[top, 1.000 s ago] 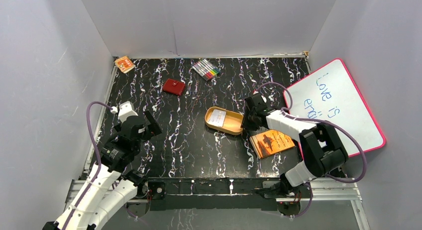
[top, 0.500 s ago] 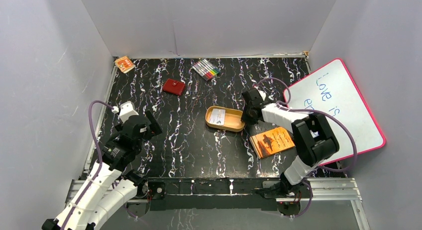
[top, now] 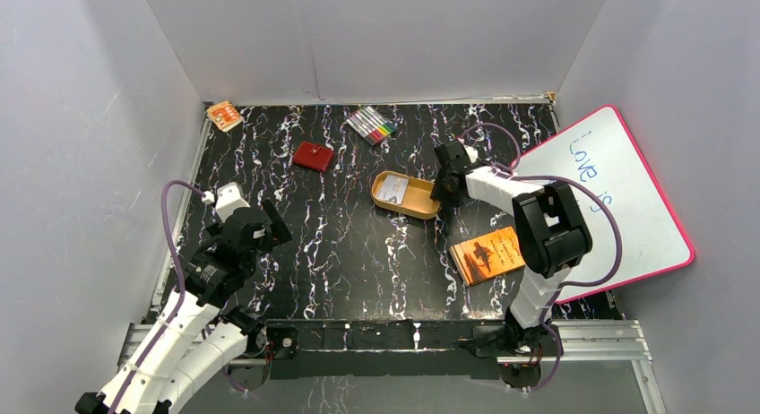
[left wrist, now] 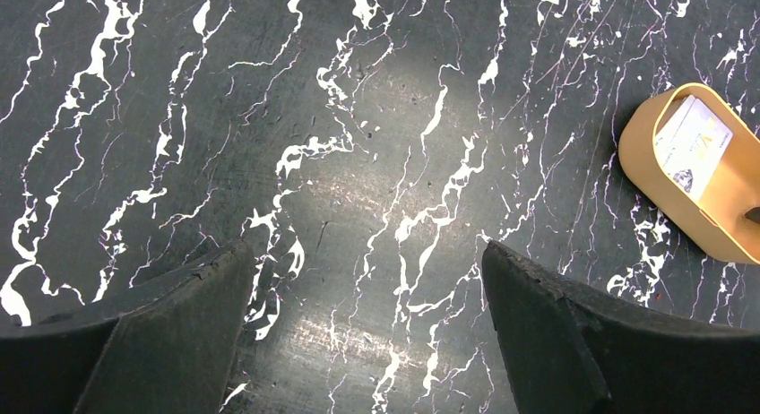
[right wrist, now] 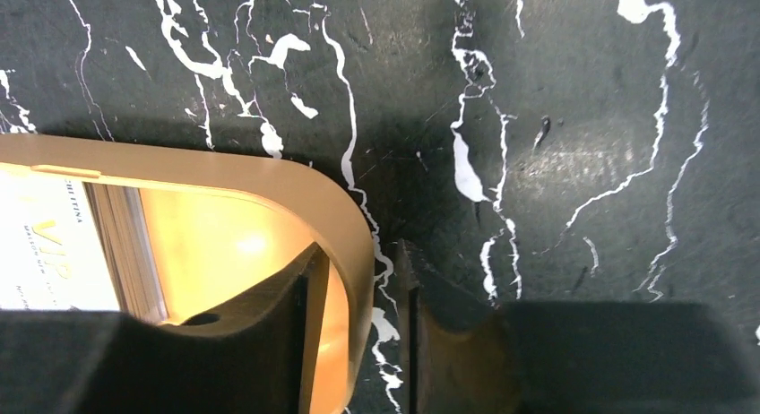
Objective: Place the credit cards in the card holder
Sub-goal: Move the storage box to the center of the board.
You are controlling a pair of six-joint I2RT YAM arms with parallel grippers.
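Right wrist: right gripper straddles tray wall, credit cards inside

The top external camera sits high above and behind the arm bases, looking down and forward over the whole black marbled counter and both arms. The left wrist camera faces almost straight down at the counter from a moderate height, with the left gripper at its lower edge. The right wrist camera is much nearer the counter and looks down past the right gripper. All three views share the orange tray and the cards lying in it.
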